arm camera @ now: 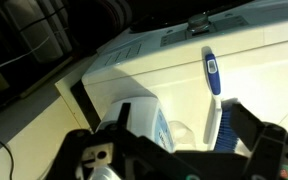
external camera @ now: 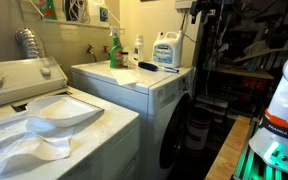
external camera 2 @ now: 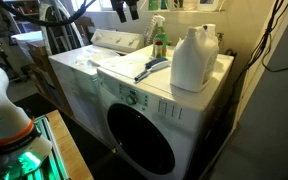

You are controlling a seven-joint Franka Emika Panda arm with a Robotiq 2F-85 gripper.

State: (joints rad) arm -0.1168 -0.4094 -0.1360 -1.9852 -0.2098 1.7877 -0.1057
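While hovering over the dryer (arm camera: 264, 45) | gripper (arm camera: 174, 125): bottom of wrist frame, spread wide, nothing held | detergent jug (arm camera: 144, 118): lower centre, framed between fingers; upright at right of an exterior view (external camera 2: 194, 58) | brush (arm camera: 212, 75): right of centre, lying flat just beside jug

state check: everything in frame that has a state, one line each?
gripper, open, holding nothing
detergent jug, upright, cap on
spray bottle, upright
brush, lying flat
dryer door, shut
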